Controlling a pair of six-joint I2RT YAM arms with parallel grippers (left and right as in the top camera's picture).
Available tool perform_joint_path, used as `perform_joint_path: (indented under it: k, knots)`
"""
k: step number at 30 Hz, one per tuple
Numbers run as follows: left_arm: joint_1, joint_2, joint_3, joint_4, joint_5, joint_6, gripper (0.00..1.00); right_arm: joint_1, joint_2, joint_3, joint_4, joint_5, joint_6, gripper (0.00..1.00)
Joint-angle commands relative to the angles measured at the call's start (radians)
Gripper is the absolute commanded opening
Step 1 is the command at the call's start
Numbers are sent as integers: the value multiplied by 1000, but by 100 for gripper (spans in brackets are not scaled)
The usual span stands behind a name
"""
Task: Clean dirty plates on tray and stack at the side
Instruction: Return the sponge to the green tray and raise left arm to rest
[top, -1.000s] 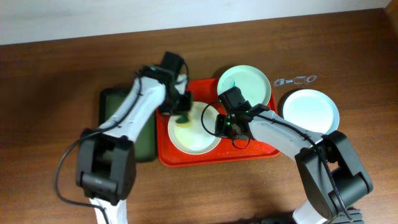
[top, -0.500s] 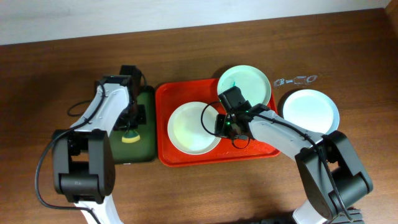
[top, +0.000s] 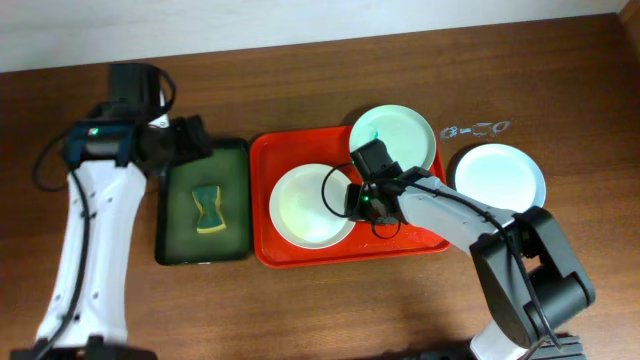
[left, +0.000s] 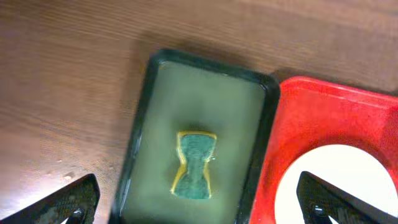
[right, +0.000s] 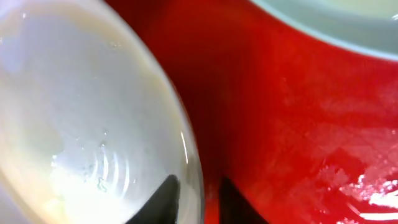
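A big brown wooden surface with long streaky grain fills the overhead view. A pale wall runs along the top edge. In the middle lies the red tray, a shiny plastic rectangle with round corners and a raised rim. Just to its left sits a smaller dark green tray, long and narrow.

Three round, smooth, pale plates come next. The first plate lies inside the red tray, at its lower left. The second plate rests on the tray's upper right corner, over the rim. The third plate sits on the wood, right of the tray.

The left pincer, at the upper left, has its fingers wide apart and holds nothing. The right pincer sits at the first plate's right edge, one finger on each side of the rim. I cannot tell if it squeezes.

A small bow-shaped green and yellow sponge lies in the green tray.
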Motion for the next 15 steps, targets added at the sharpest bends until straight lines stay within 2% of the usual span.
perform_joint_path:
  k: [1, 4, 8, 15]
  knots:
    - [11, -15, 6, -9, -110, -14, 99, 5, 8, 13, 0, 2, 3, 16]
    - [79, -14, 6, -31, -117, -77, 99, 5, 8, 13, -6, 2, 3, 7]
    - [169, -14, 6, -59, -73, -85, 99, 5, 8, 13, -13, 1, 4, 7]
    - [173, -14, 6, -60, -73, -85, 100, 5, 8, 13, -14, 2, 3, 4]
